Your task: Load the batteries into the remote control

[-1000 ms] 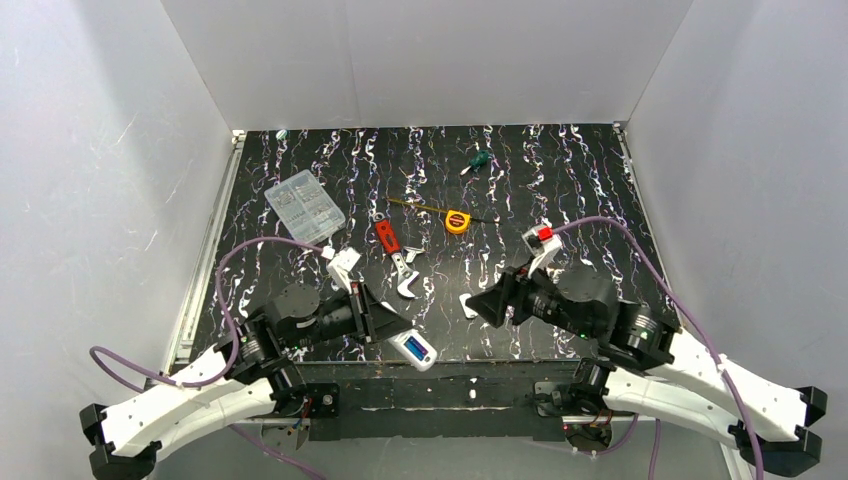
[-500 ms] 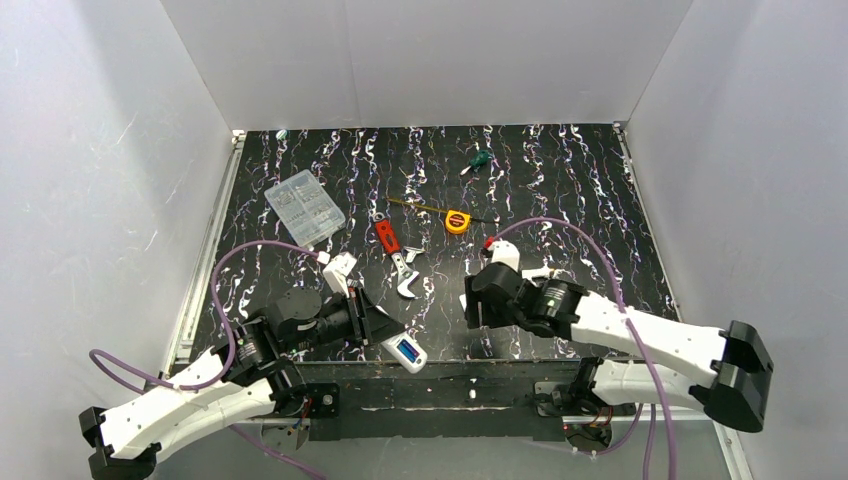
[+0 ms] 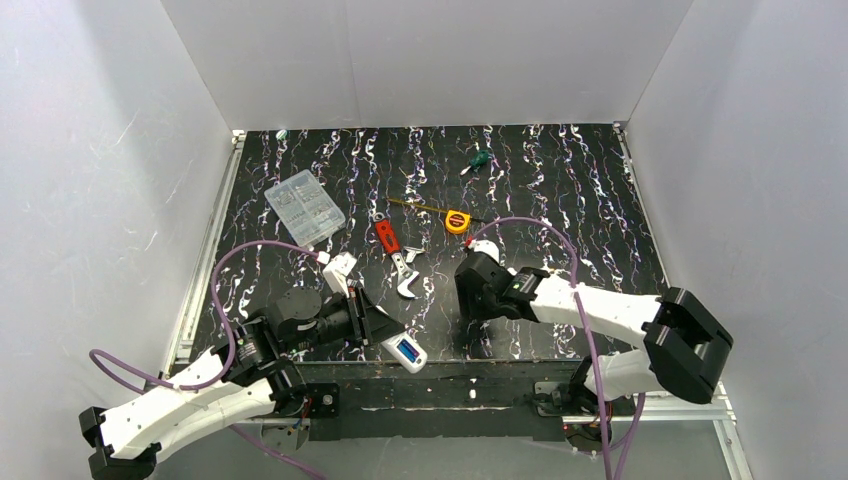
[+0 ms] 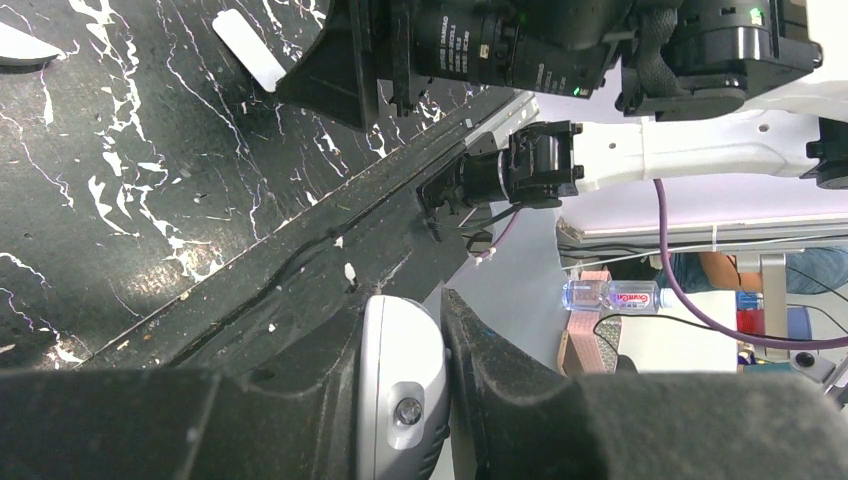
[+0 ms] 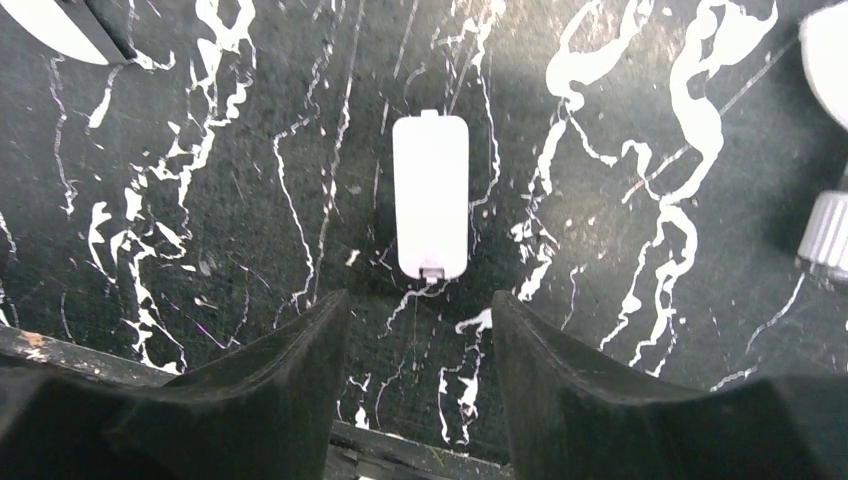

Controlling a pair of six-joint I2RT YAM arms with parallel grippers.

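Left hand (image 4: 405, 330): closed on the small white oblong plastic remote control (image 4: 398, 400), gripped across its width and held at the near edge of the black white-veined tabletop (image 5: 250, 130).

Right hand (image 5: 418, 310): partly open, holding nothing, pointed down at the tabletop.

A flat white oblong plastic lid (image 5: 430, 195), probably the battery cover, lay just ahead of my right fingertips, centred on the gap between them. Its long axis ran straight away from the hand, so the fingers would close across its narrow width. My right hand was much the nearer to it.

Batteries: none made out in any view.

Clear plastic compartment box (image 3: 305, 205), well ahead of my left hand, held small bits too small to identify.
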